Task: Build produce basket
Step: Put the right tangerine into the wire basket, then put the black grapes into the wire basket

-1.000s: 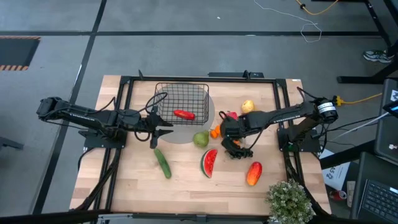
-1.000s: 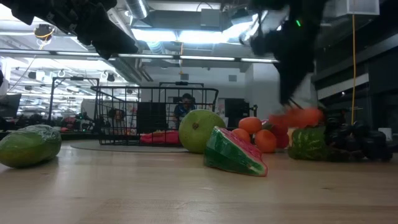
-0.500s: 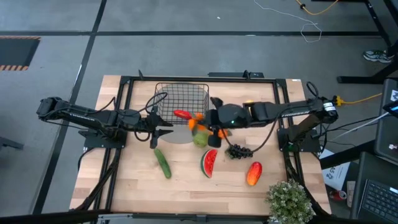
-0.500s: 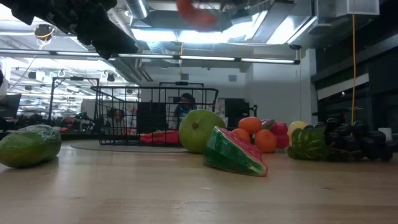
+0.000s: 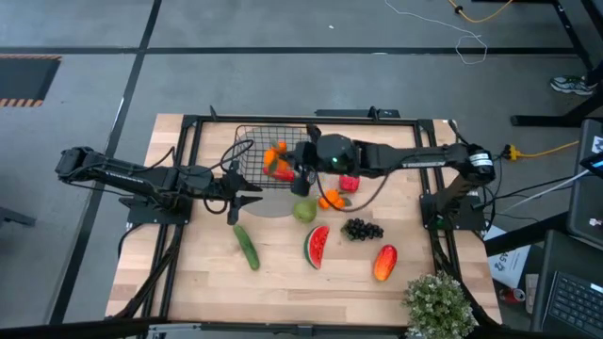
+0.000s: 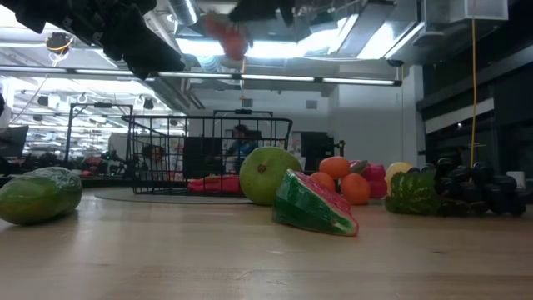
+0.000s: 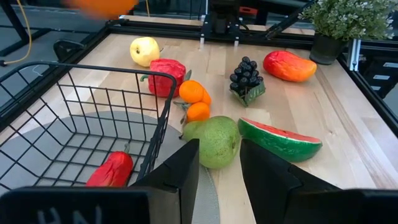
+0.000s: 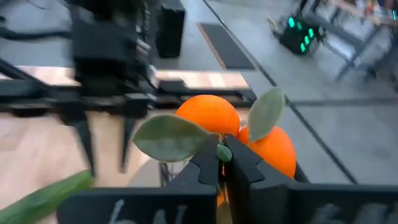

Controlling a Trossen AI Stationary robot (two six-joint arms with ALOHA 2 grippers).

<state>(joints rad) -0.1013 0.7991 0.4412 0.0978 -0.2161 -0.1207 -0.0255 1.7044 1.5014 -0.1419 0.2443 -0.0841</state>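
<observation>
The right gripper is holding a leafy bunch of three toy oranges in closed jaws above the black wire-mesh basket. The left gripper is hovering beside it, jaws parted and empty. No writing is legible.

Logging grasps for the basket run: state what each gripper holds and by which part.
The right gripper, above the basket, pinches a bunch of three oranges at the leafy stem between them. The left gripper, beside the basket, is open and holds nothing.
</observation>
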